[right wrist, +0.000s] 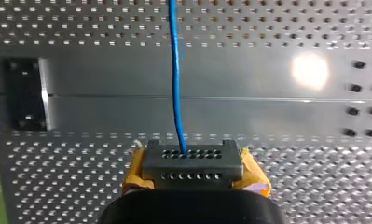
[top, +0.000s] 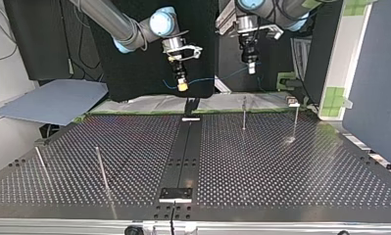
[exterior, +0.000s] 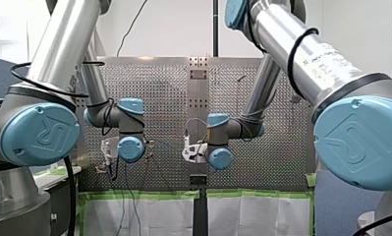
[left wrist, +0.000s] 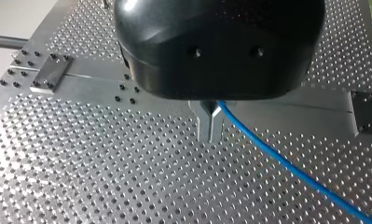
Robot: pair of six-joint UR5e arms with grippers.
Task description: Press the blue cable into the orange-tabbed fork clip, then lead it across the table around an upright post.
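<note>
Thin blue cable hangs over the perforated metal table. My left gripper, slim and metal-fingered, pinches it; my right gripper, yellow-padded, clamps it.

A: The table?
B: Bare metal, perforated, shiny enough to throw glare.
A: The blue cable?
B: Smooth, faintly glossy plastic sheath. My left gripper has a glossy black shell and dull metal fingers.

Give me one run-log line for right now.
left pincer: shut on blue cable | right pincer: shut on blue cable | cable: strung between both, above table
</note>
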